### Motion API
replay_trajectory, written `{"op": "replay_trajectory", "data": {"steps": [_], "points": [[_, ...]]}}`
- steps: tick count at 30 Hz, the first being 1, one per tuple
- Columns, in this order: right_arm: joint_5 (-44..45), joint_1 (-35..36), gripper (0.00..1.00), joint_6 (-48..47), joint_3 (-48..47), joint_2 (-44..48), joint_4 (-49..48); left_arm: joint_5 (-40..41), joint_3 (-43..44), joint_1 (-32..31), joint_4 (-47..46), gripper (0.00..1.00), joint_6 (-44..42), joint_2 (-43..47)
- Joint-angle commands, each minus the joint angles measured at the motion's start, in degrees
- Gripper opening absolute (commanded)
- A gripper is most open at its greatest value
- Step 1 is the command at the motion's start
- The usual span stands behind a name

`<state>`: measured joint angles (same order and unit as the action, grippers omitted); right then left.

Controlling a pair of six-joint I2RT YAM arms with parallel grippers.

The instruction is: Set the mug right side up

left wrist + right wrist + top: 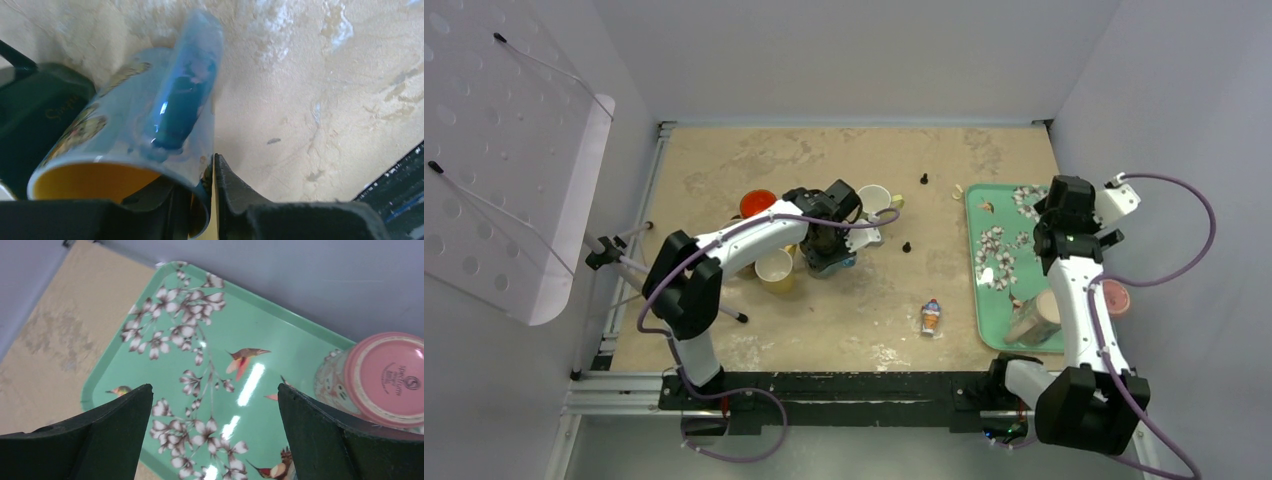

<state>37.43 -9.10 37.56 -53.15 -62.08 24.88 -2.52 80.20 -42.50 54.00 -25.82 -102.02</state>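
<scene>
The left gripper [200, 187] is closed down on the rim of a glossy blue mug [125, 115] with a yellow inside, one finger inside the mouth and the other pressed to the outer wall beside the handle [185, 90]. The mug is upright, with its mouth facing up and its handle on the side towards the wrist camera. The yellow printed design on its side is too blurred to read. Touching its left side is a dark green mug [35, 115] with gold script that seems to begin "Sing", though the rest cannot be made out. From above, this cluster sits mid-table [864, 310], with a yellow cup [774, 270], a red cup [757, 203] and a white mug [874, 199] close around it. The right gripper [215, 390] hangs spread wide, holding nothing, over a mint-green tray [300, 330] printed with blossoms and hummingbirds. A mug on the tray shows its pink base [387, 377], stamped with a round logo and what looks like "Spectrum".
</scene>
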Motion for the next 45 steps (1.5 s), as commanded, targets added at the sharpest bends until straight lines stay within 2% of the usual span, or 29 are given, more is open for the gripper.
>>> {"op": "replay_trajectory", "data": {"steps": [1,4,7,12,17,20,26,31,35,41,45], "points": [[4.0,-5.8,0.99,4.9,3.0,1.4,1.0,-0.5,1.4,0.0,-2.9,0.28,-2.2,2.1],[4.5,-10.3,0.99,7.1,4.9,2.3,1.7,-1.3,1.6,0.0,-2.5,0.34,-2.6,3.5],[5.5,-13.4,0.99,9.9,6.8,4.3,2.7,-2.1,2.5,0.1,-1.4,0.44,-2.7,5.5],[8.2,-17.8,0.99,15.1,9.7,8.1,6.3,-6.9,4.7,0.1,3.2,0.54,-2.2,11.9],[9.3,-20.2,0.99,21.6,11.7,11.6,11.8,-10.9,4.6,0.2,6.0,0.58,-1.8,18.0],[9.8,-21.1,0.99,21.5,12.9,13.0,10.9,-12.3,4.5,0.2,7.6,0.58,-1.4,19.7],[7.2,-25.6,0.99,20.5,13.3,8.1,7.9,-14.0,3.3,0.2,7.9,0.58,-1.4,21.3],[4.5,-26.4,0.98,16.3,15.4,4.1,2.4,-14.7,3.0,0.2,7.7,0.58,-1.5,22.2],[1.2,-26.3,0.94,7.8,16.1,2.2,-4.1,-14.9,3.1,0.2,7.5,0.59,-1.7,22.3],[-14.2,-26.1,0.94,-1.7,20.6,4.4,-16.9,-15.4,4.0,0.2,7.9,0.59,-1.5,21.1],[-21.3,-25.2,0.92,-5.5,19.4,0.8,-21.3,-15.2,4.1,0.3,8.1,0.58,-1.7,20.8]]}}
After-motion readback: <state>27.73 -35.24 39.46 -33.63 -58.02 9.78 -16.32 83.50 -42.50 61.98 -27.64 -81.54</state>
